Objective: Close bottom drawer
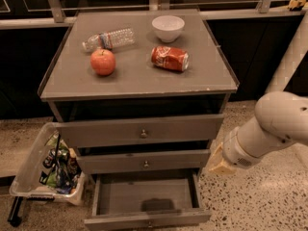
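Observation:
The bottom drawer (144, 196) of the grey-brown cabinet is pulled far out, its shallow box empty and its slim front panel (147, 220) at the lower edge of the view. The middle drawer (143, 161) and the top drawer (142, 130) stand out a little, each with a small round knob. My gripper (219, 161) is at the end of the white arm, to the right of the cabinet, level with the middle drawer and above the bottom drawer's right side. It touches nothing that I can see.
On the cabinet top (139, 78) lie an apple (103, 61), a plastic bottle (109, 38), a crushed red can (170, 58) and a white bowl (168, 28). A clear bin of snack packets (48, 167) stands on the floor at the left. Speckled floor (255, 201) lies to the right.

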### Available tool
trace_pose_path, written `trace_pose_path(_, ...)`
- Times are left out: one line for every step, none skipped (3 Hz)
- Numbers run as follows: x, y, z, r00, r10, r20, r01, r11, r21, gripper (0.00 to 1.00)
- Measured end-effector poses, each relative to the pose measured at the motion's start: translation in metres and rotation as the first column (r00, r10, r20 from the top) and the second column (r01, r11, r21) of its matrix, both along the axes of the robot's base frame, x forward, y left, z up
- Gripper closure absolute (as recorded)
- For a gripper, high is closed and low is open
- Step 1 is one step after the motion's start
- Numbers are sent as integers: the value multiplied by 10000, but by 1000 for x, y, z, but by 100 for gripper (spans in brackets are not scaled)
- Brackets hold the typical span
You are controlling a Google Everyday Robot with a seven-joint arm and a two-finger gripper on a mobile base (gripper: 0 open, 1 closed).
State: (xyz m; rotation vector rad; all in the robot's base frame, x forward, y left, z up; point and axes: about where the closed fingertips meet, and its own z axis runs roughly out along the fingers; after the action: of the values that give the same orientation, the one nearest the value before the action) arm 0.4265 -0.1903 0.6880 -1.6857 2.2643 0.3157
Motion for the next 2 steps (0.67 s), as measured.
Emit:
trace_pose_path(7, -11, -40, 9957, -708, 598, 690, 9971, 319, 100)
trace_pose_path(15, -24, -74, 9805, -1430, 1348, 1337, 9881, 754, 100)
